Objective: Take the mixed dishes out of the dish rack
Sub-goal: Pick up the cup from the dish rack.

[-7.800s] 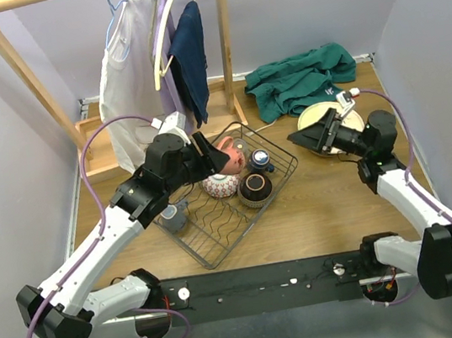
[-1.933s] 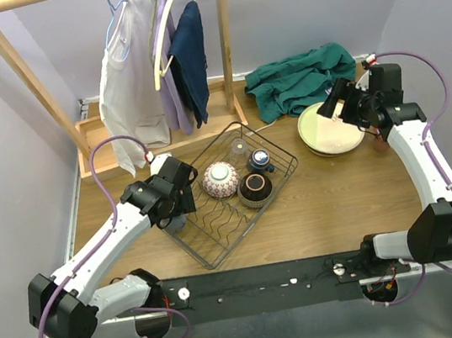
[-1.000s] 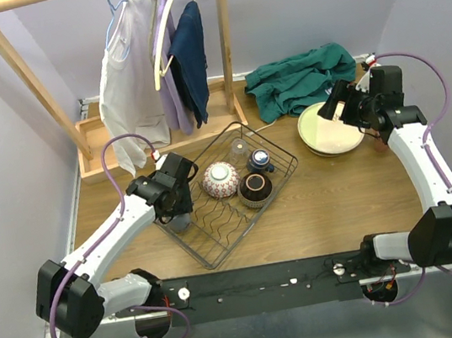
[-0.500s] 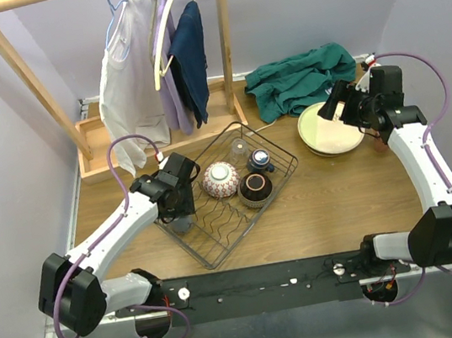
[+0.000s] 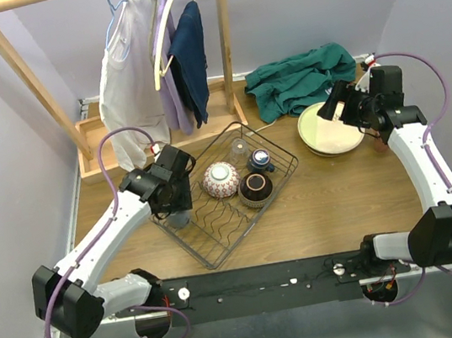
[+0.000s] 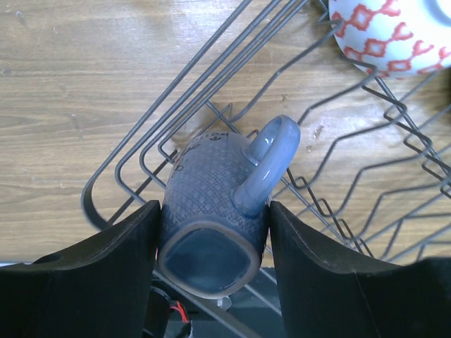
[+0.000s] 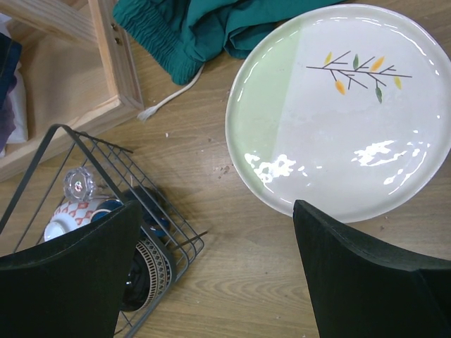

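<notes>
While my left gripper (image 6: 213, 229) is closed on the grey cup (image 6: 208, 186), 1 finger presses each side of the cup body and the handle faces toward the wrist camera. The cup stands at the left corner of the dish rack (image 5: 227, 224), among the wires (I cannot tell whether it rests on them). Elsewhere in the rack sit 1 patterned bowl (image 5: 221, 178), 1 dark bowl (image 5: 255, 187), 1 dark cup (image 5: 260, 160) and 1 clear glass (image 5: 240, 146). My right gripper (image 7: 215, 211) hangs with its jaws wide apart, holding nothing, above the cream plate (image 7: 345, 105), which lies flat on the table (image 7: 246, 282) just beside a green cloth (image 7: 211, 28).
</notes>
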You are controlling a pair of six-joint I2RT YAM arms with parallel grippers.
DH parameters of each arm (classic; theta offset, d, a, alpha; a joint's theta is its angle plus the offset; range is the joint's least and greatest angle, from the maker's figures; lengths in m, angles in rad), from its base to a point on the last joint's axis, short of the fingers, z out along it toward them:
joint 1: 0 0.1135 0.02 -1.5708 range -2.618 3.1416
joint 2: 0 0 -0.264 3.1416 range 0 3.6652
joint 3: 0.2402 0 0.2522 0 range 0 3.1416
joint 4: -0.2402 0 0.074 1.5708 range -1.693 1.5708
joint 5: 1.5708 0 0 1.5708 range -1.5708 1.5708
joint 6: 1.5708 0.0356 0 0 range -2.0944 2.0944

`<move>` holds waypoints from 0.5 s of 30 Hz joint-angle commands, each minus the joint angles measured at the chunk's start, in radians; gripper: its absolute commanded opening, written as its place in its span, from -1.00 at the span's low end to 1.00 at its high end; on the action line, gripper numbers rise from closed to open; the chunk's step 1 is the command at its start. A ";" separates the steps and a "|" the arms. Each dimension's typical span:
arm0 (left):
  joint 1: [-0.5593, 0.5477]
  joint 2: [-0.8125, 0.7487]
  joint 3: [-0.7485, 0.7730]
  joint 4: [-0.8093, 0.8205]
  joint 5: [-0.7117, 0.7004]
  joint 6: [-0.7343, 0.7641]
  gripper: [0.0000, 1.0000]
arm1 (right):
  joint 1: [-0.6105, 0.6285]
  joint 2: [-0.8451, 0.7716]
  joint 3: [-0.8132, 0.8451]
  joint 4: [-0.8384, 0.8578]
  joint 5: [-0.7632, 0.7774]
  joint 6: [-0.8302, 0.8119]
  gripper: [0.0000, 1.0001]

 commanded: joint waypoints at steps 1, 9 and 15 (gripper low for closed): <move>-0.002 -0.039 0.062 -0.065 0.020 0.025 -0.55 | 0.007 -0.005 -0.003 0.025 -0.039 -0.011 0.90; -0.002 -0.076 0.152 -0.134 0.001 0.040 -0.84 | 0.009 -0.007 -0.015 0.051 -0.149 -0.017 0.90; 0.002 -0.120 0.198 -0.123 0.004 0.031 -0.95 | 0.010 -0.010 -0.035 0.082 -0.265 -0.011 0.90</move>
